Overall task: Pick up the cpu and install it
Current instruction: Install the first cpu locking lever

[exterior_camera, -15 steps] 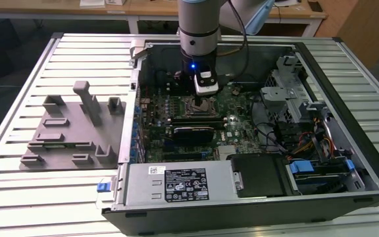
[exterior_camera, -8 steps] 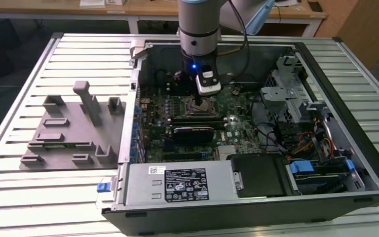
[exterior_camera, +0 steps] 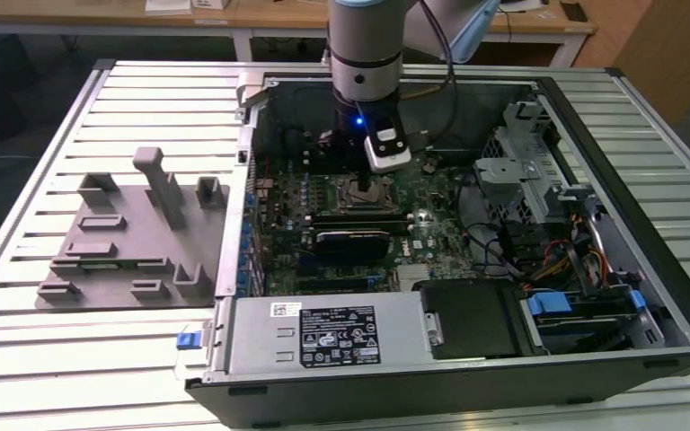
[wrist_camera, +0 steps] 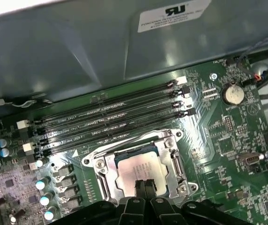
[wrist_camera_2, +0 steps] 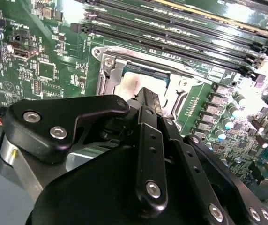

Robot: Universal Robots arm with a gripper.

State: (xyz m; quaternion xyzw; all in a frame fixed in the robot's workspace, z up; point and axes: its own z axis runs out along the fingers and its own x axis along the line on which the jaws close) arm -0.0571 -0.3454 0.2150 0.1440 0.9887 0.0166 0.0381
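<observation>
Your gripper [wrist_camera: 145, 183] hovered, fingers together, over the socketed cpu [wrist_camera: 136, 169], a light, rigid, fragile chip best gripped by its edges.

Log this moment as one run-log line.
gripper: fingertips together above cpu | cpu: lying in socket frame on motherboard | arm: inside open computer case

arm [exterior_camera: 367, 54] reaches down into open computer case [exterior_camera: 465, 224]; gripper [exterior_camera: 375, 184] at socket [exterior_camera: 363, 190] on motherboard [exterior_camera: 358, 224]. grey fixture [exterior_camera: 129, 238] at 9 o'clock of case, on slatted table [exterior_camera: 33, 359].
</observation>
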